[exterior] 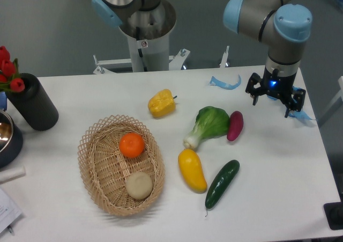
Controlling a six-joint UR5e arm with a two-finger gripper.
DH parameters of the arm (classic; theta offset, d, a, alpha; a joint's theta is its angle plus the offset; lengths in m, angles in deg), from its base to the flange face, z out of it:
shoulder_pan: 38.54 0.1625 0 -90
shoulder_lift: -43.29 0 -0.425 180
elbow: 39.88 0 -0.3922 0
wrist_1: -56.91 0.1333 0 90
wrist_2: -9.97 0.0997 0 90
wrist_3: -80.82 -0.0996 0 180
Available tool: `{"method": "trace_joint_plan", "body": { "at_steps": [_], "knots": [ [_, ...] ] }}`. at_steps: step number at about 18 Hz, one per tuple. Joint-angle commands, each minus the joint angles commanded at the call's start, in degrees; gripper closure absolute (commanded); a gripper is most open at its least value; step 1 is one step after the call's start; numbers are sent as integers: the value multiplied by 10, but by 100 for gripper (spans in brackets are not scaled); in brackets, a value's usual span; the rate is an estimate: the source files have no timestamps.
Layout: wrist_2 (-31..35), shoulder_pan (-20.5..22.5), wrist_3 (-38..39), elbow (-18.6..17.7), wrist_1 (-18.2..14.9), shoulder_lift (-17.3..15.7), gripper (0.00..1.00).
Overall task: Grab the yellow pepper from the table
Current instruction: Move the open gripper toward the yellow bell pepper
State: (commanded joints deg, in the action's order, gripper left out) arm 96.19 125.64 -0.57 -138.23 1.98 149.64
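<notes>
From the fixed camera, the pepper (161,103) lies on the table (278,161) behind the basket (120,164), its stem pointing right, well apart from the bok choy (209,125) and the squash (192,170). The gripper (275,98) hangs over the far right side, fingers spread and holding nothing — far from the target. To do this well, I judge it should cross left above the vegetables, centre over the pepper's lobed body, come straight down and close across the narrower width — clear of the stem.
</notes>
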Motion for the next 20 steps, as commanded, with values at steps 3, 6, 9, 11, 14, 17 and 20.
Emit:
{"method": "trace_joint_plan", "body": {
  "at_steps": [3,6,9,11,14,17,20],
  "knots": [
    [-1,-3,3,-3,0,-2,0],
    [-4,-7,3,-11,-2,-7,0],
    [-18,-14,4,-45,-1,-31,0],
    [-44,-12,5,-72,0,-48,0],
    [-70,-13,4,-107,1,-89,0],
    [-72,-18,6,-136,-2,-123,0],
    [-78,-30,5,-166,-4,-148,0]
  ]
}}
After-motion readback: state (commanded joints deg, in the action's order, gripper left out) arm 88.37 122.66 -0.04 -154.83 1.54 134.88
